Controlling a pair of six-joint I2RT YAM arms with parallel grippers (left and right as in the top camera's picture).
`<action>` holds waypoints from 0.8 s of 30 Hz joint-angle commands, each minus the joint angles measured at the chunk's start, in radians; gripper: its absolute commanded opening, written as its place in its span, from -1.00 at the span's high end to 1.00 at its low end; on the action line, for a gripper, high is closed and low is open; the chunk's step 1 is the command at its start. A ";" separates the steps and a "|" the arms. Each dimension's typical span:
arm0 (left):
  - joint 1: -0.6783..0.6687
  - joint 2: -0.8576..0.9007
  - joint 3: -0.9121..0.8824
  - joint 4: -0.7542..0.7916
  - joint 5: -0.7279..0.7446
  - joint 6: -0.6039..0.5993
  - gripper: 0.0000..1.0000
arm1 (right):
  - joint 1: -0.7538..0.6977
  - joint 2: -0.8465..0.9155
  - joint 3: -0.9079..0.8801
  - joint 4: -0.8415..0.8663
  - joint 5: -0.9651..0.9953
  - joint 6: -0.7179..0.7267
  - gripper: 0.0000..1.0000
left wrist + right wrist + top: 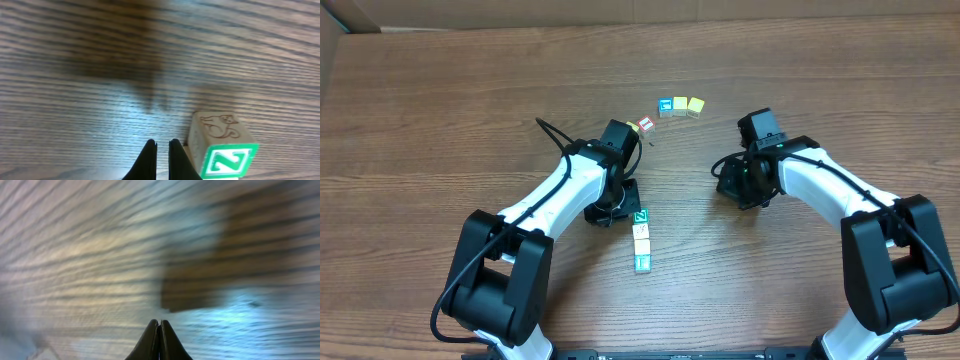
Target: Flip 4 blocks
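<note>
Overhead top-down, far; wrists near table [420, 100]; left shares Z block [227, 161].

Blocks [641, 240] in line — green Z [641, 216] upward

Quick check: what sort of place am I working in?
Likely a robotics test bench: wood-grain table, left arm and right arm at its near edge, small alphabet blocks laid out.

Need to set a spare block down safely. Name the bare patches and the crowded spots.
Bare: the table left of the left arm, the far strip beyond the row of three blocks, and the patch between the block column and the right arm. Crowded: by the left arm's tip, from the column up to the red-faced block.
</note>
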 commanded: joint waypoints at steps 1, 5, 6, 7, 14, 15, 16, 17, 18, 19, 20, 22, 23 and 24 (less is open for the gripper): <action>0.006 0.012 -0.011 -0.030 0.005 -0.006 0.92 | 0.048 0.005 -0.008 0.007 -0.049 -0.029 0.92; 0.000 0.012 -0.011 -0.047 0.034 -0.005 0.92 | 0.095 0.005 -0.008 0.014 -0.047 -0.029 0.92; -0.002 0.012 -0.011 -0.047 0.035 -0.006 0.92 | 0.104 0.005 -0.008 0.019 -0.047 -0.028 0.92; -0.003 0.012 -0.011 -0.047 0.041 -0.006 0.92 | 0.108 0.005 -0.008 0.024 -0.042 -0.028 0.92; -0.003 0.012 -0.011 -0.047 0.118 -0.002 0.92 | 0.111 0.005 -0.008 0.029 -0.036 -0.028 0.92; -0.003 0.012 -0.011 -0.048 0.118 -0.002 0.92 | 0.111 0.005 -0.008 0.029 -0.036 -0.028 0.92; -0.003 0.012 -0.011 -0.048 0.118 -0.002 0.92 | 0.111 0.005 -0.008 0.029 -0.036 -0.028 0.92; -0.003 0.012 -0.011 -0.048 0.118 -0.002 0.92 | 0.111 0.005 -0.008 0.029 -0.036 -0.028 0.92; -0.003 0.012 -0.011 -0.048 0.118 -0.002 0.92 | 0.111 0.005 -0.008 0.029 -0.036 -0.029 0.92; -0.003 0.012 -0.011 -0.048 0.118 -0.002 0.91 | 0.111 0.005 -0.008 0.029 -0.036 -0.028 0.92; -0.003 0.012 -0.011 -0.049 0.118 -0.002 0.92 | 0.111 0.005 -0.008 0.029 -0.036 -0.029 0.92; -0.003 0.012 -0.011 -0.056 0.117 -0.002 0.92 | 0.111 0.005 -0.008 0.029 -0.036 -0.029 0.92; -0.004 0.012 -0.011 -0.060 0.111 -0.002 0.92 | 0.111 0.005 -0.008 0.029 -0.036 -0.029 0.92; -0.004 0.012 -0.011 -0.063 0.104 -0.002 0.92 | 0.111 0.005 -0.008 0.029 -0.036 -0.029 0.92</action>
